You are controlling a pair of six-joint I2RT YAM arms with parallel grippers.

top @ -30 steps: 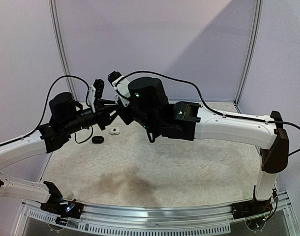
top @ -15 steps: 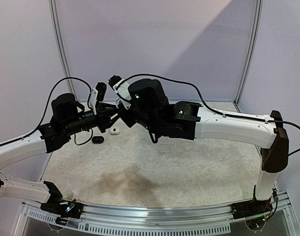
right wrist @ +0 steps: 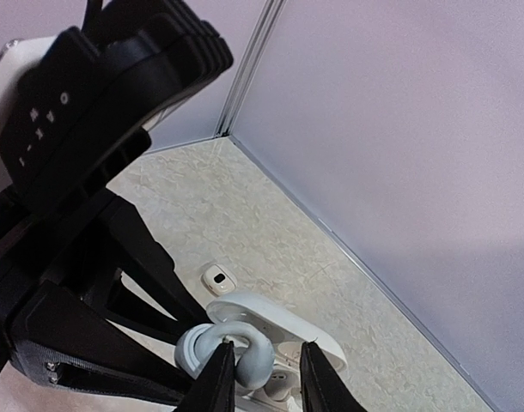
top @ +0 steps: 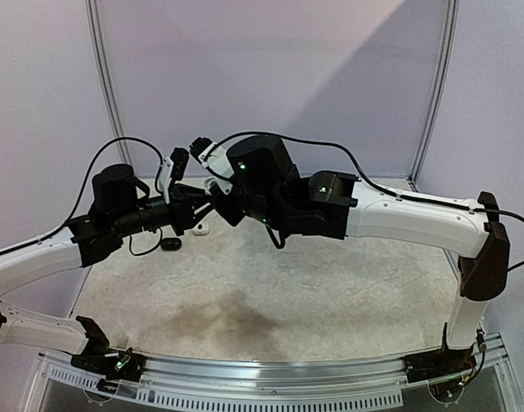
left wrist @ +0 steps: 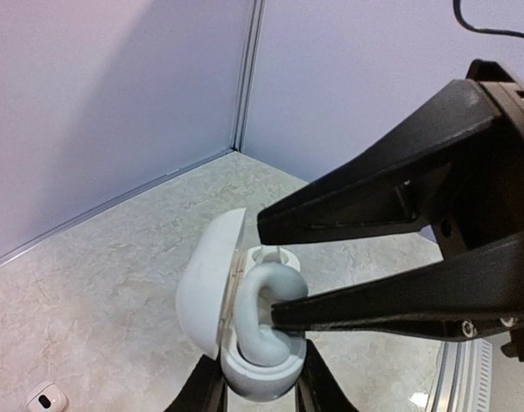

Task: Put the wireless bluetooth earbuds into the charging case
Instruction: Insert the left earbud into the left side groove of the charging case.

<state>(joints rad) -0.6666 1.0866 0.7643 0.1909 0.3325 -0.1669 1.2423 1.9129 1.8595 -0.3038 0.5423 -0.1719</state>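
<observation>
The left jaws squeeze the open white charging case (left wrist: 202,292), held high over the bench (left wrist: 99,283). The grey-white earbud (left wrist: 262,326) sits half in it, between the right jaws, which stand a little apart. I think one bump could knock it out.

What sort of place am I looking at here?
Probably a robot test booth or lab cell: plain lilac partition walls on metal posts, a marbled tabletop, a left arm and right arm bolted to a rail.
</observation>
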